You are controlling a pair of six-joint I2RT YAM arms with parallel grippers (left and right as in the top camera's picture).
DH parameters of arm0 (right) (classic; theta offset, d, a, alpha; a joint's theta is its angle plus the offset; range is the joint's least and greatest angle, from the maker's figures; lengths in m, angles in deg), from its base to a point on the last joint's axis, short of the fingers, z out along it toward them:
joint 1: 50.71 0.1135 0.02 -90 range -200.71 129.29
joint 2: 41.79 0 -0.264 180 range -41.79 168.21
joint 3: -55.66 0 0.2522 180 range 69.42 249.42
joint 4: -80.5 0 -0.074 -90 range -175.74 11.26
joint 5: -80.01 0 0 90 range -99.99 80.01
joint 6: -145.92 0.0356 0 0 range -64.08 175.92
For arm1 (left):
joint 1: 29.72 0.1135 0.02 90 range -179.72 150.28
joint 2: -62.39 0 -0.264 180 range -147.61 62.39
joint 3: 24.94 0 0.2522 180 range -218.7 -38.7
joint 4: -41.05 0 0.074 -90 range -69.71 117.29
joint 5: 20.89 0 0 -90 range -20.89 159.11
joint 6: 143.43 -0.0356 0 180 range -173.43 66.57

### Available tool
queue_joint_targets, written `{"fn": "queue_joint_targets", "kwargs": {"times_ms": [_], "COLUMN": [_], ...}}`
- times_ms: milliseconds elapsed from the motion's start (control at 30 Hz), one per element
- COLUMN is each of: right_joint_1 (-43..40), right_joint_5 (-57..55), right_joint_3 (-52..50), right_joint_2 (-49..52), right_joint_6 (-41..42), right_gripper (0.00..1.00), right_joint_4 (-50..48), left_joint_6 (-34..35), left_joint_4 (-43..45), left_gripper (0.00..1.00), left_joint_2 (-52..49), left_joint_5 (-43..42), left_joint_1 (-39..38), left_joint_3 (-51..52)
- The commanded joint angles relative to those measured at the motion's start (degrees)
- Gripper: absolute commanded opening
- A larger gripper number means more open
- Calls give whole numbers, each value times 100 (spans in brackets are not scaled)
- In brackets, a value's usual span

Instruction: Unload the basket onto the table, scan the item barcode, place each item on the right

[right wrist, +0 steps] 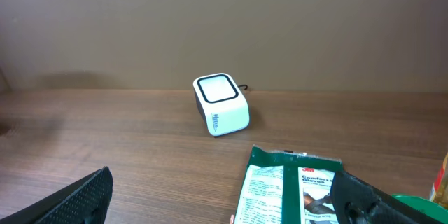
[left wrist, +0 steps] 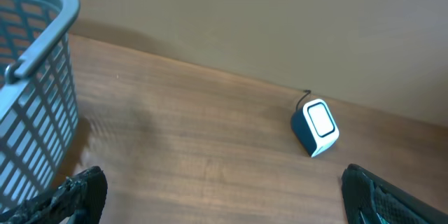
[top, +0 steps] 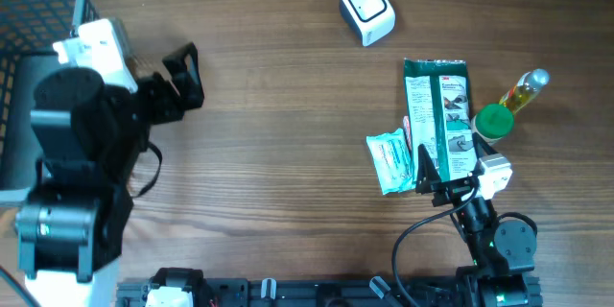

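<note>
A white barcode scanner [top: 367,10] stands at the back of the table, also seen as the scanner [left wrist: 316,126] in the left wrist view and the scanner [right wrist: 221,103] in the right wrist view. A green glove package [top: 438,120] lies flat at the right, the same package [right wrist: 287,192] under my right wrist. My right gripper [top: 443,178] hovers open over its near end, holding nothing; the right gripper [right wrist: 227,203] has one finger above the package. My left gripper [top: 182,77] is open and empty at the far left; the left gripper [left wrist: 227,199] frames bare wood.
A small teal packet [top: 390,160] lies against the package's left side. A bottle with a green cap [top: 508,106] lies to its right. A blue-grey plastic basket [top: 29,19] fills the back-left corner, close to my left arm, its wall [left wrist: 35,91] visible.
</note>
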Motion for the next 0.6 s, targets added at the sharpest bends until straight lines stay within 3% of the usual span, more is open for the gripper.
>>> {"fn": "queue_joint_targets", "kwargs": {"times_ms": [0, 233, 567], "right_joint_1": [-15, -15, -15], "right_joint_5": [-48, -48, -48], "right_joint_3": [-2, -2, -2], "right_joint_2": [-52, -52, -52], "right_joint_6": [-33, -35, -33], "right_gripper": [100, 100, 100], "right_joint_4": [-22, -22, -22], "left_joint_6": [-52, -52, -33], "left_joint_4": [-11, 48, 1862], "left_gripper": [100, 100, 100], "left_joint_2": [459, 1508, 3591], "left_joint_5": [339, 446, -122], "left_joint_1": [-142, -122, -109], "left_joint_3": [619, 2208, 3285]}}
